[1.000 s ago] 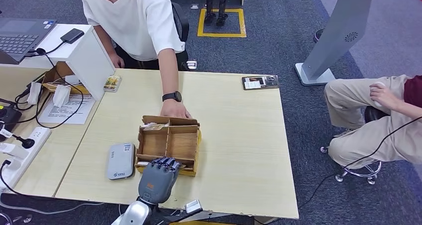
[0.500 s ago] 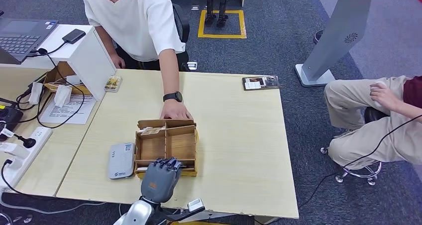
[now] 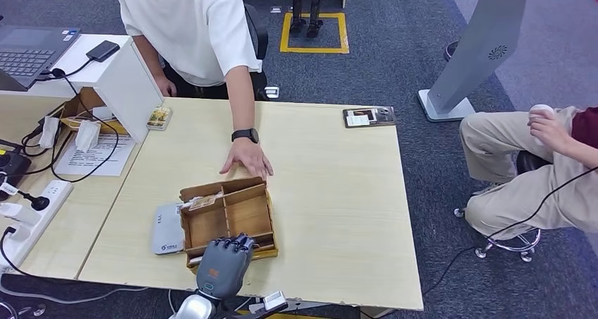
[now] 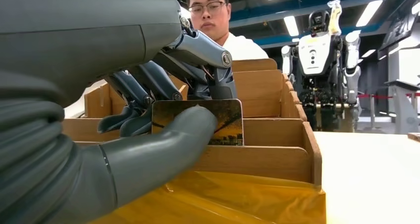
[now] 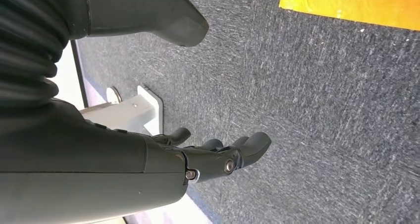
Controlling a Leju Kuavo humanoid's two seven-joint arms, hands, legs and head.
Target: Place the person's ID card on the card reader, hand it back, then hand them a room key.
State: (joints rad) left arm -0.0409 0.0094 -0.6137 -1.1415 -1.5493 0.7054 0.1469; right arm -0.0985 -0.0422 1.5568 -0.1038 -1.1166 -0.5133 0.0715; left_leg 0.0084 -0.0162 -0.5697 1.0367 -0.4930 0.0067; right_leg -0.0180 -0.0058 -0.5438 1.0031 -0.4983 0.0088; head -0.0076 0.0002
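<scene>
Left hand [image 4: 148,110]: thick grey thumb and dark fingers pinch a thin picture-printed room key card [image 4: 198,127]. Card stands on edge, long axis level and parallel to the front wall of the partitioned wooden organiser box [image 3: 227,219], printed face toward the wrist camera; its lower middle is hidden behind the thumb. In the head view the same hand [image 3: 223,260] sits over the box's near wall at the front edge of the pale wooden table [image 3: 338,192], and the card itself is covered by the knuckles.

Box lies skewed to the table edges, its far right corner swung toward the person. Compartments: a pale card or slip [image 3: 204,202] lies in the far left one; the one to its right looks empty. Yellow film under the box base [image 4: 237,199] (shows in the wrist view, creased).

Flat grey card reader [image 3: 168,229] just beside the box's left wall, partly overlapped by it.

Person in white T-shirt [image 3: 190,29] at the far edge, head cut off by the frame; their hand [image 3: 247,158] with black wristwatch rests palm-down on the table just beyond the box, not touching it.

Right hand [image 5: 213,157] hangs over dark grey carpet, fingers loosely curled and apart, holding nothing.
</scene>
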